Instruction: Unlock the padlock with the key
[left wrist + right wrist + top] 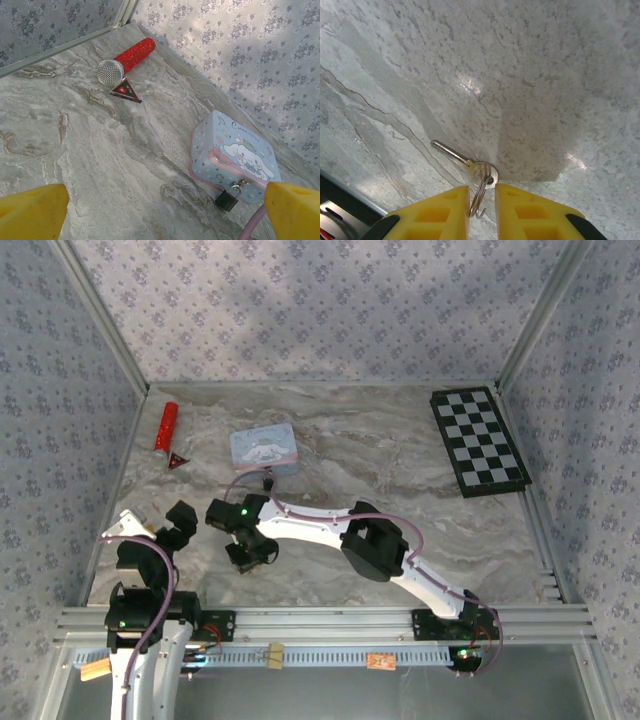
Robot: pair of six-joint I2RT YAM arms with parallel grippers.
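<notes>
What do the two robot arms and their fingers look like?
The right arm and the left arm have white links, black joint housings and a pale pink cable along them. Small green lights glow on some joints. The fingers are yellow wedges with square recesses.

The tin (pixel 262 447) sits on the counter (pixel 380 450) left of centre, with the padlock (pixel 228 198) hanging at its lower edge. A microphone (pixel 166 426) lies at upper left, a triangular piece (pixel 178 460) just below it, and a chessboard (pixel 478 440) at upper right. The key (pixel 462 159) lies just above the right pincer (pixel 482 200).
</notes>
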